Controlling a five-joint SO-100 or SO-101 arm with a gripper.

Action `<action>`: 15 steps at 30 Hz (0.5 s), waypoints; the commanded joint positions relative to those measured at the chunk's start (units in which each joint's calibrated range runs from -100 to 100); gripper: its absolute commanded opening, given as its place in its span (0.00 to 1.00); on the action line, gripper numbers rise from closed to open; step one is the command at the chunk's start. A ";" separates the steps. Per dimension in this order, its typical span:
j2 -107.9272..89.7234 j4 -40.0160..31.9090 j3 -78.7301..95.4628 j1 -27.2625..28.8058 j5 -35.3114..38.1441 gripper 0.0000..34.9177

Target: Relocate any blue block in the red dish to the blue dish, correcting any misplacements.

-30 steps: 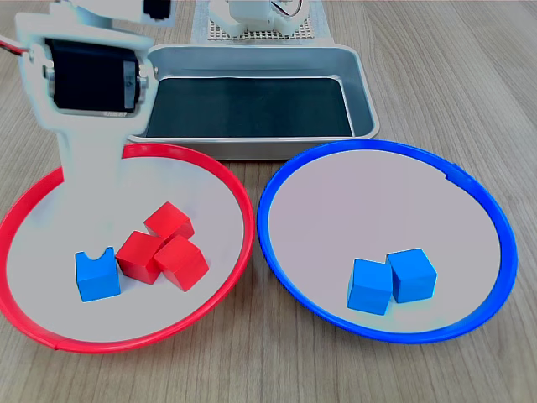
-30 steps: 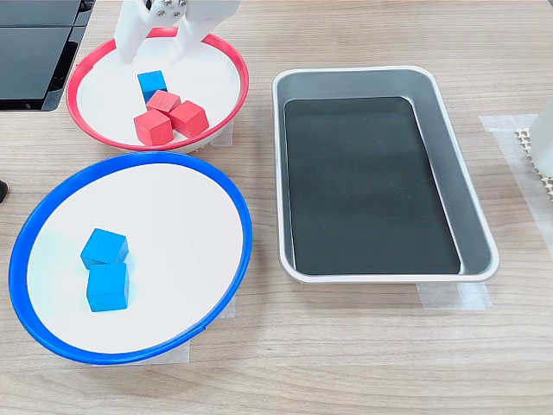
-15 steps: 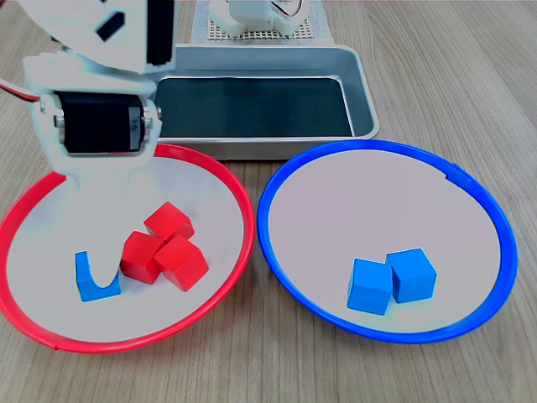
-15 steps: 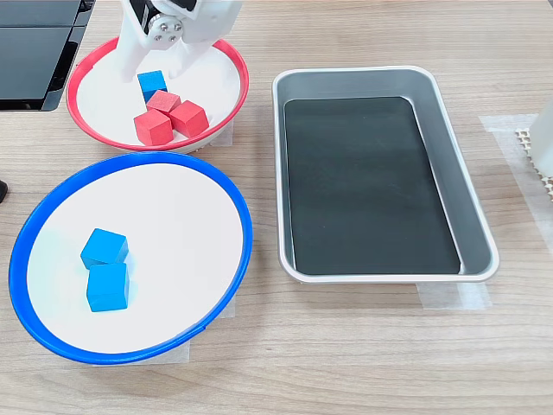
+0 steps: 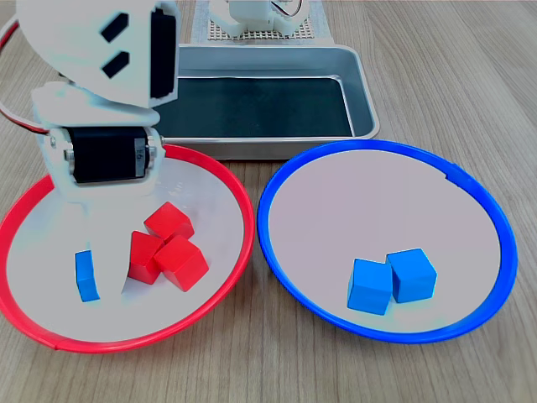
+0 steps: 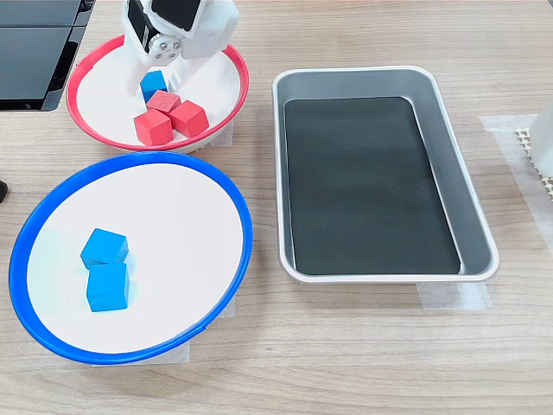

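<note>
The red dish holds one blue block and three red cubes huddled together. My white gripper is lowered into this dish, open, with a finger on either side of the blue block. In the first exterior view one finger hides most of the block. In the second exterior view the gripper straddles it near the red dish's far side. The blue dish holds two blue cubes, also seen as blue cubes in the blue dish.
A rectangular metal tray with a dark floor stands behind the dishes; the tray lies at the second exterior view's right. The arm's base sits beyond it. A black object lies at the second exterior view's top left.
The gripper has come down into the red dish, its fingers dropping around the blue block and covering more of it. No cube has moved.
</note>
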 commanded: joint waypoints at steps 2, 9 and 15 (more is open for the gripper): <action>-0.11 -0.81 -1.96 -0.09 0.39 0.40; 0.15 -1.72 -2.05 0.10 -0.15 0.12; -0.79 -2.38 -1.59 0.28 -0.83 0.01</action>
